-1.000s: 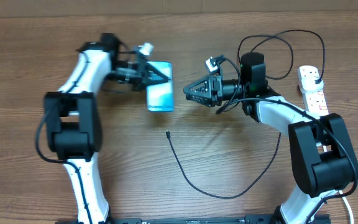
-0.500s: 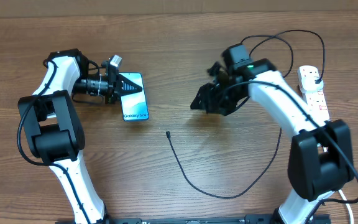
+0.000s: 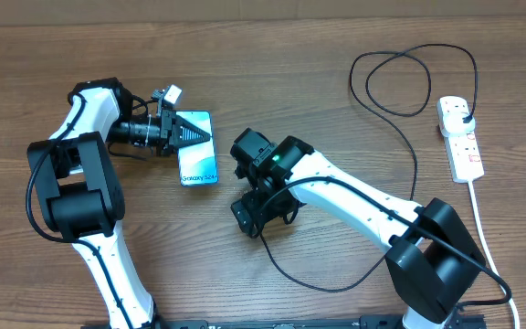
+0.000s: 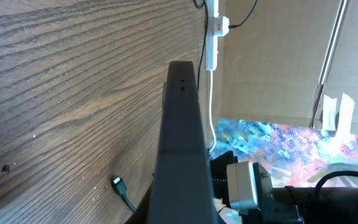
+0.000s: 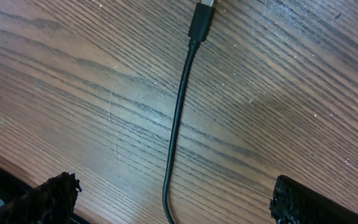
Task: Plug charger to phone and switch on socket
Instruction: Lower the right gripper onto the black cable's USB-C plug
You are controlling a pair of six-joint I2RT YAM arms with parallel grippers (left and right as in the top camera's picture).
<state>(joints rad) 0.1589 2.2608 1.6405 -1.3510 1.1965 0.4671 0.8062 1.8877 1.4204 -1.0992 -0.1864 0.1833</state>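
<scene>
Wooden table [image 3: 272, 55], right gripper [image 3: 252, 219] spread wide just below-right of the phone [image 3: 199, 166], fingers either side of the charger [image 5: 177, 124] cable, left gripper [image 3: 199, 134] pinching the phone's upper end, socket [image 3: 462, 139] far right of the phone, charger plug in it.

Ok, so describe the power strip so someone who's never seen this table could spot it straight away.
On the wooden table, look to the far right edge, beyond the right arm. A long white power strip lies there, a white plug in its far end. Unlike the thin black cable looping beside it, it is blocky, white, with red switches.
</scene>
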